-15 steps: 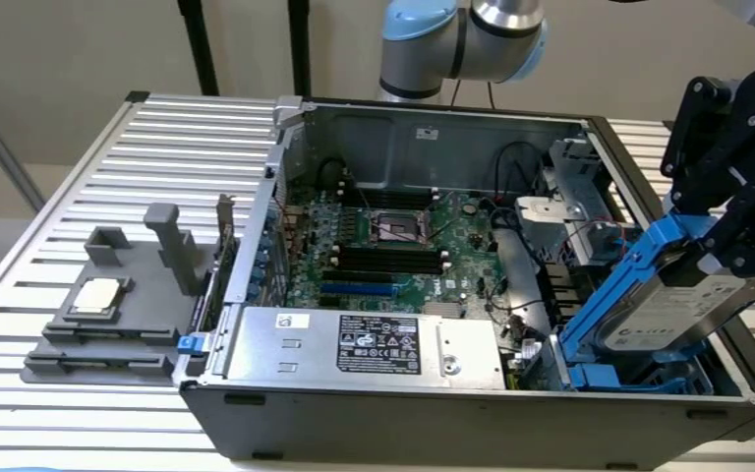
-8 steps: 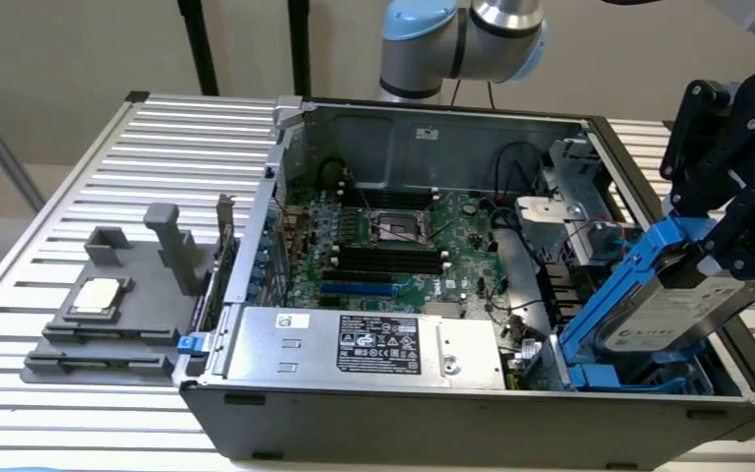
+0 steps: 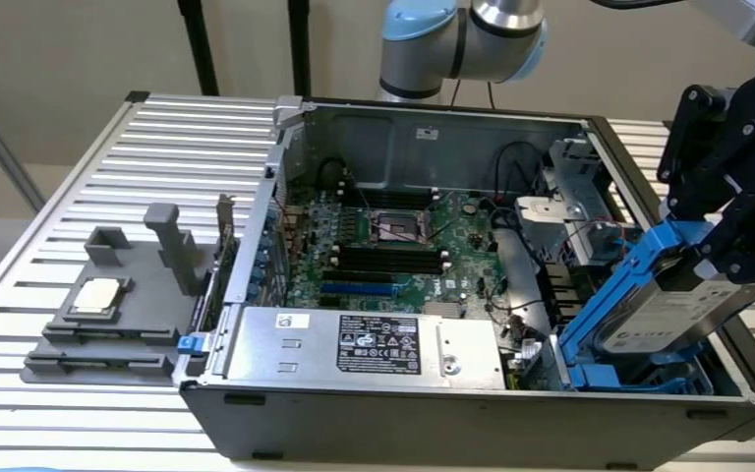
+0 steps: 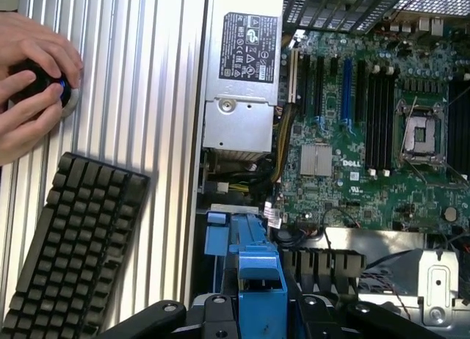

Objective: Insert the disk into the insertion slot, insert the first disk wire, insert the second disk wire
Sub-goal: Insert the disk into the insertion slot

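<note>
Case (image 3: pixel 351 423) lies open on its side on the slatted table (image 3: pixel 24 418). We take the power supply box (image 3: pixel 351 344), along the near wall, as our reference.

The gripper (image 3: pixel 716 258) stands above the power supply box and off to the exterior view's right of it. Its black fingers (image 3: pixel 749 264) are closed on the upper end of the disk (image 3: pixel 672 315), pinching it across the blue carrier frame, one finger on each side. In the wrist view the same blue frame runs up between the two finger bases.

Disk orientation: the long axis is steeply tilted, not flat.
- Lower end points down into the insertion slot (image 3: pixel 640 379), just to the exterior view's right of the power supply box, in the case's near corner.
- Upper end leans up and away from the box, toward the gripper.
- The silver-grey labelled face looks toward the exterior camera; the blue carrier edge is on the side nearer the box.
- The lower end sits among the slot's blue rails — we cannot tell how far it is seated.

The motherboard (image 3: pixel 391 236) lies beyond the power supply box, farther from the camera. On the table to the exterior view's left of the box, a grey fixture (image 3: pixel 115 324) carries a small square chip (image 3: pixel 99 295).

Wrist view: a person's hands (image 4: pixel 33 53) hold a dark round object (image 4: pixel 29 88) on the table beside the power supply box — a black keyboard (image 4: pixel 73 258) lies near them.
</note>
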Robot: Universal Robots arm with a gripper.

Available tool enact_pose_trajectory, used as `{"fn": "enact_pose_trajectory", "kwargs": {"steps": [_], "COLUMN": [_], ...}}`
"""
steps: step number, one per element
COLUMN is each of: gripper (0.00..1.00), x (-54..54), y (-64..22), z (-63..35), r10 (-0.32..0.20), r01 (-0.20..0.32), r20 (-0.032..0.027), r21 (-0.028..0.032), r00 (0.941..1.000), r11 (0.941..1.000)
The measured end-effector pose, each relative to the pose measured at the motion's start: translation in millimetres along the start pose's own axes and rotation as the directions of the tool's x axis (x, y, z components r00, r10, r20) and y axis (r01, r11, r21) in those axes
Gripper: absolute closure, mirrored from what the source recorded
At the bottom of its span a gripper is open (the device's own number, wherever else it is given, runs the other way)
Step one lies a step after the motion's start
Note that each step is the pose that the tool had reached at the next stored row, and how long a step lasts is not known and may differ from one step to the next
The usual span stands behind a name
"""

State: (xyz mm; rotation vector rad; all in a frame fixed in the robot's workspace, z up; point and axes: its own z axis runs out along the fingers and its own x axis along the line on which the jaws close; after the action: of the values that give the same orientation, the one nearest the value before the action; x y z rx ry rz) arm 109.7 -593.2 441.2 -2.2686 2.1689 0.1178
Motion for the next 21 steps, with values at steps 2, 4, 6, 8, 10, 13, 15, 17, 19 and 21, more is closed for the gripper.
{"fn": "enact_pose_trajectory", "kwargs": {"steps": [2,4,6,8,10,13,15,17,19,21], "gripper": [0.67,0.67,0.67,0.67,0.67,0.67,0.67,0.67,0.67,0.66], "x": [0.0,0.1,0.2,0.2,0.2,0.3,0.3,0.3,0.3,0.3], "y": [-0.1,-0.1,-0.1,-0.2,-0.3,-0.4,-0.4,-0.4,-0.4,-0.4], "z": [0.8,1.7,2.4,3.2,3.9,4.9,5.2,5.3,5.3,5.5], "r10": [-0.001,-0.003,-0.004,-0.006,-0.007,-0.009,-0.009,-0.009,-0.009,-0.009], "r01": [0.001,0.003,0.004,0.006,0.007,0.009,0.009,0.009,0.009,0.009], "r20": [0.0006,0.0012,0.0021,0.0036,0.0051,0.0064,0.0067,0.0067,0.0069,0.0073], "r21": [0.0000,-0.0001,-0.0001,-0.0001,-0.0002,-0.0001,-0.0002,-0.0003,-0.0005,-0.0006], "r00": [1.0000,1.0000,1.0000,1.0000,1.0000,0.9999,0.9999,0.9999,0.9999,0.9999], "r11": [1.0000,1.0000,1.0000,1.0000,1.0000,1.0000,1.0000,1.0000,1.0000,1.0000]}}
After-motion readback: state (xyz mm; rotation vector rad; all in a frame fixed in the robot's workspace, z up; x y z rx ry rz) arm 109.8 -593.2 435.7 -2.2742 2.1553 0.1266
